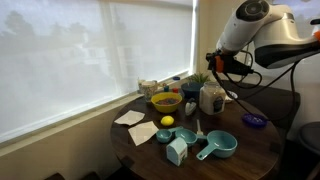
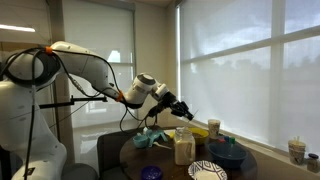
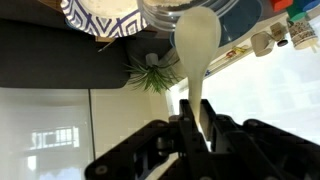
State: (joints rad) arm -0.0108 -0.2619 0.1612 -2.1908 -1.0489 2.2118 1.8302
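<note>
My gripper (image 3: pixel 198 103) is shut on the handle of a white plastic spoon (image 3: pixel 197 40). In the wrist view the spoon's bowl points at the rim of a clear glass jar (image 3: pixel 180 10). In both exterior views the gripper (image 1: pixel 222 62) (image 2: pixel 183 108) hangs in the air above the round dark table (image 1: pixel 250 150), over the white-filled jar (image 1: pixel 211 98) (image 2: pixel 184 146). I cannot tell whether the spoon touches the jar.
A yellow bowl (image 1: pixel 166 101), a lemon (image 1: pixel 167 121), teal measuring cups (image 1: pixel 218 146), napkins (image 1: pixel 142 133) and a blue dish (image 1: pixel 254 120) crowd the table. A patterned plate (image 2: pixel 207 171) lies near its edge. Window blinds (image 1: pixel 90 50) stand behind it.
</note>
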